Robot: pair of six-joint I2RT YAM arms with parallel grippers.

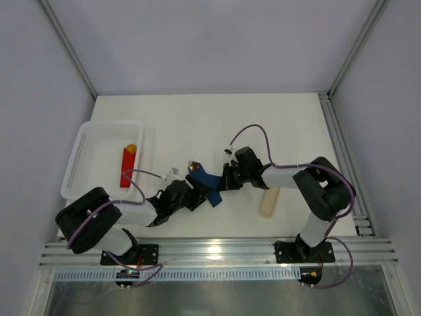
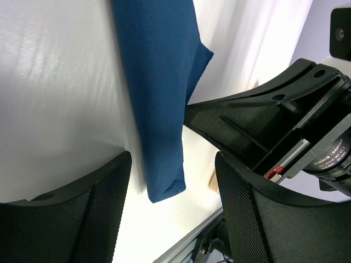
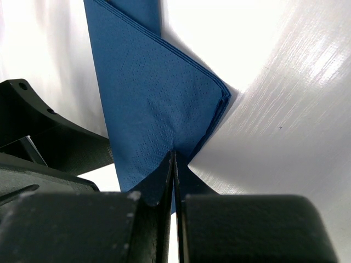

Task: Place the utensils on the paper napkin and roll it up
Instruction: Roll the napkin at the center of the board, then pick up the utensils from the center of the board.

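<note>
Pinching the lower edge of the paper napkin (image 3: 159, 98), the right gripper (image 3: 173, 161) has its jaws pressed flat together, with blue paper running into the seam between them. The left gripper (image 2: 171, 183) has its jaws spread wide, one on each side of the near end of the napkin and holding nothing. White worktop (image 1: 197, 125) shows between the paper and one pad. On the other side I can't tell whether the pad brushes the paper.

The left wrist view shows the napkin as a narrow folded strip lying on the worktop, with the right gripper's black body close beside it. The right wrist view shows the stacked layers at a folded corner instead.

Only the overhead view shows the whole setting. The two grippers meet at the blue roll near the middle of the worktop. The tips of the utensils (image 1: 193, 164) poke out of its far end, too small to tell apart. A white basket (image 1: 85, 141) sits well to the left with a red block (image 1: 127, 168) inside it. A pale beige bar (image 1: 268, 201) lies to the right, near the right arm.
</note>
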